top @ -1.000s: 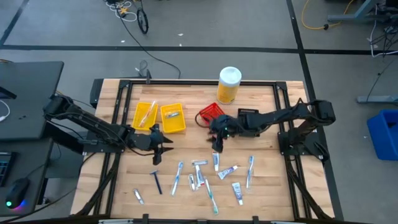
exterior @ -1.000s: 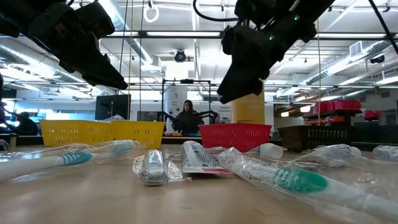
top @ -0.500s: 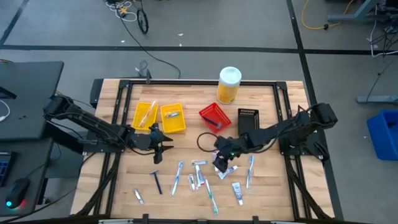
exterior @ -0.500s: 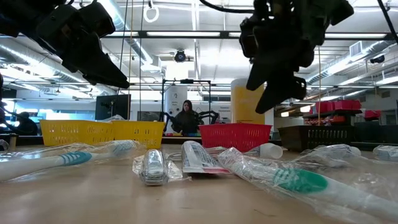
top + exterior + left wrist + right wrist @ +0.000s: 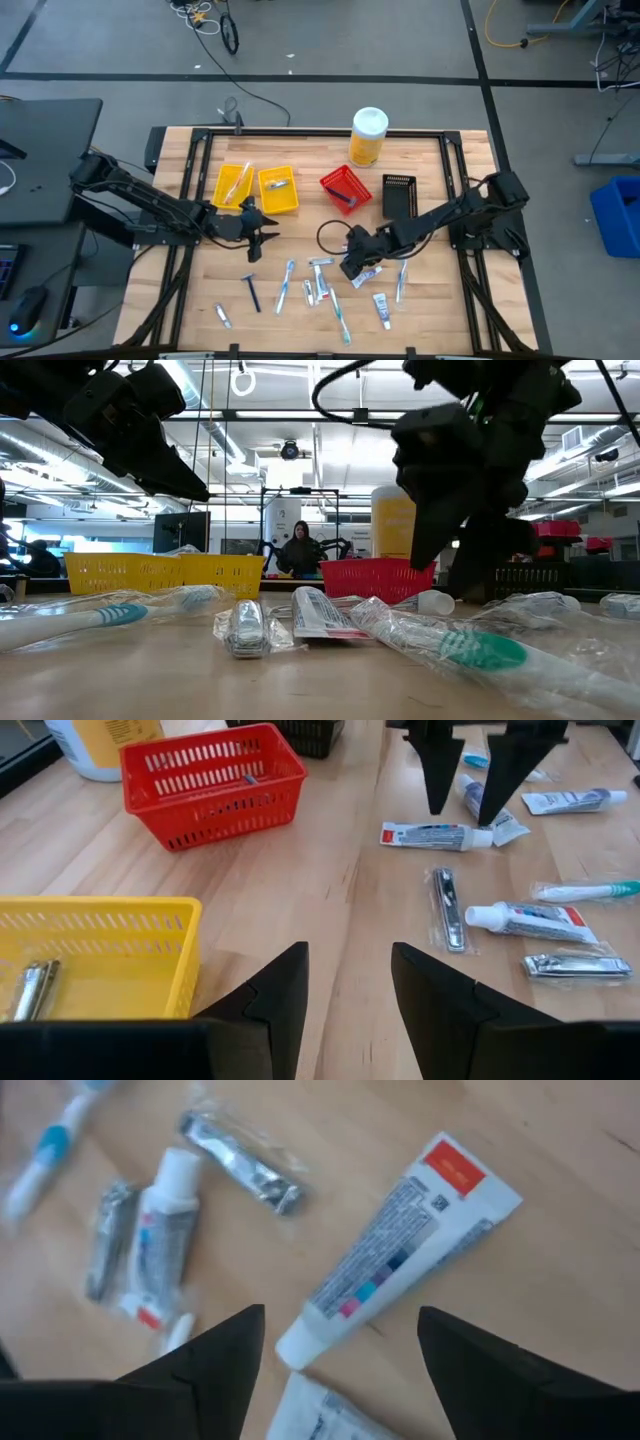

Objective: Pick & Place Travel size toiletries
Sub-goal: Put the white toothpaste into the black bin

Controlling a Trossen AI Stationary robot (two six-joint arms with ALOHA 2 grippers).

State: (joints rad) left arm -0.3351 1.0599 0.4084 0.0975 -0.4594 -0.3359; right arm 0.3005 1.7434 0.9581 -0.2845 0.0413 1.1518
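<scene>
Right gripper (image 5: 350, 268): it is hanging low over the scattered toiletries in the front middle of the table (image 5: 190, 300), fingers spread wide apart and holding nothing; in its own wrist view a white toothpaste tube (image 5: 400, 1240) is lying flat on the wood between and ahead of the two finger tips, not touched by either.
Right gripper seen from the left wrist: its two dark fingers (image 5: 435, 765) are pointing down, parted, with the tube (image 5: 435, 836) lying just beneath them.
Left gripper (image 5: 262, 238): it is waiting above bare wood just in front of the two yellow bins (image 5: 278, 190), fingers apart and gripping nothing.
Travel size toiletries: most are lying loose across the front half of the table, namely toothbrushes (image 5: 286, 284), small tubes (image 5: 381, 308), a dark-handled razor (image 5: 252, 292) and silvery packets (image 5: 222, 316).
Nearby items in the right wrist view: a second small tube (image 5: 165, 1220) and a silvery wrapped packet (image 5: 240, 1162) are lying just beside the target tube, apart from it.
Bins: the red bin (image 5: 345, 188) is sitting behind the right gripper with a dark item inside; the yellow bins are each holding something small.
Canister: the tall yellow canister (image 5: 367, 137) is standing at the back edge.
</scene>
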